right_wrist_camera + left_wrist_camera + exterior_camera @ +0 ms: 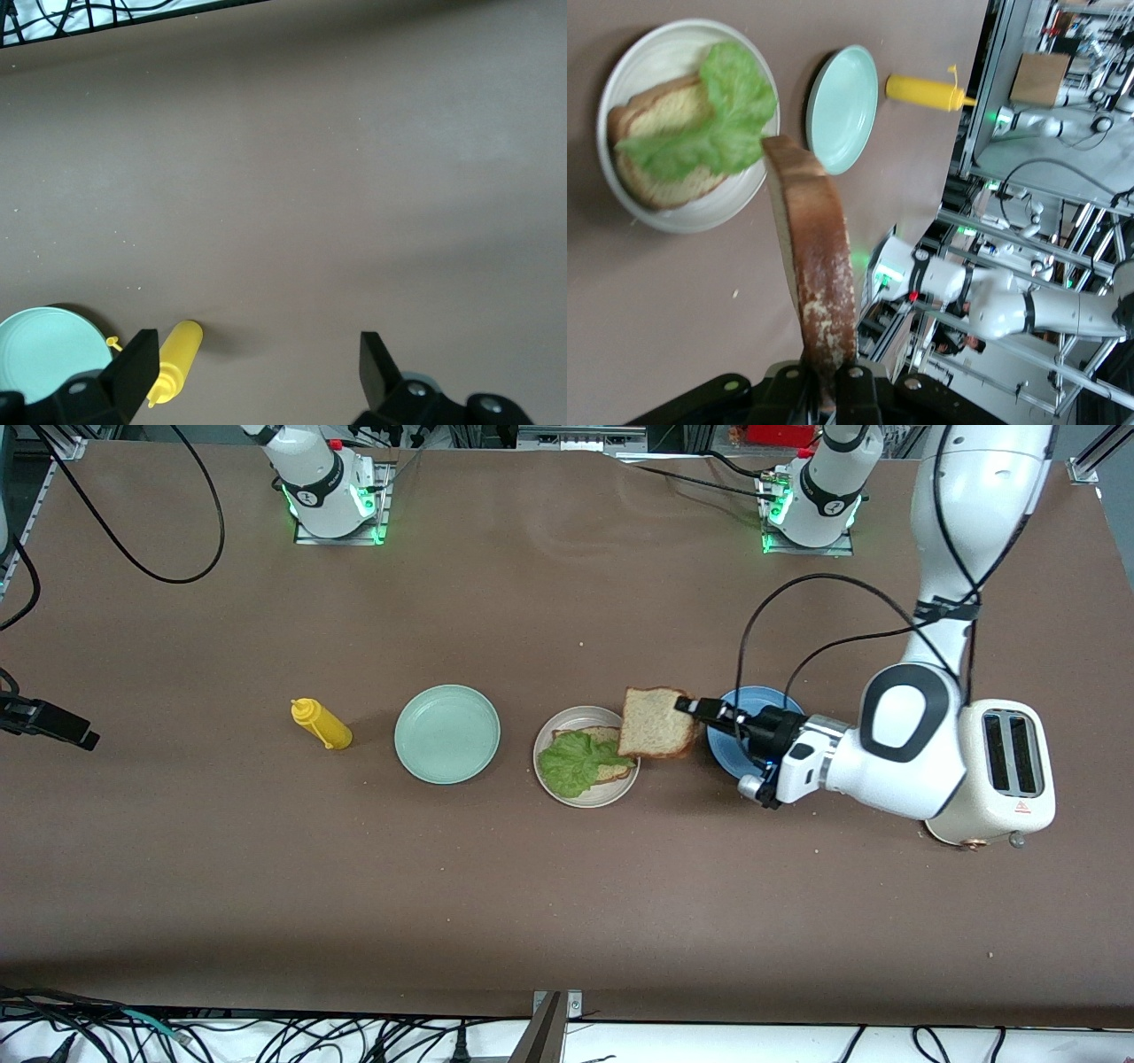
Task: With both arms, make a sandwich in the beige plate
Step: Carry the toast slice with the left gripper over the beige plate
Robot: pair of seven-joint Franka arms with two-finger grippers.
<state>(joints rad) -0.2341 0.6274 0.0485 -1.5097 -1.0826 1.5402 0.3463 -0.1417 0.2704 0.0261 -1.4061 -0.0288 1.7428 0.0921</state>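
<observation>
Front view shows you a brown counter with things in a row. Go along it from the right arm's end.

First you see a yellow squeeze bottle standing upright. Next to it is a mint green plate with nothing on it. Then comes the beige plate. On it lies one slice of bread, and a green lettuce leaf lies on top of that slice. So you see the sandwich with no top on it.

The top slice is up in the air. It hangs over the edge of the beige plate, on the side toward the blue plate. The left hand has pinched it by its edge, with its fingers closed tight on the crust. The left arm reaches in well above the blue plate. A white toaster stands at the left arm's end of the counter, partly hidden by that arm.

In the left wrist view you see the held slice edge-on, with its dark crust, sticking out from the hand. Under it you see the beige plate with the lettuce on the bread, then the green plate and the yellow bottle.

In the right wrist view the right hand has its fingers spread wide and holds nothing. It is high over the bare counter and waits. Down below you see the yellow bottle and a bit of the green plate.
</observation>
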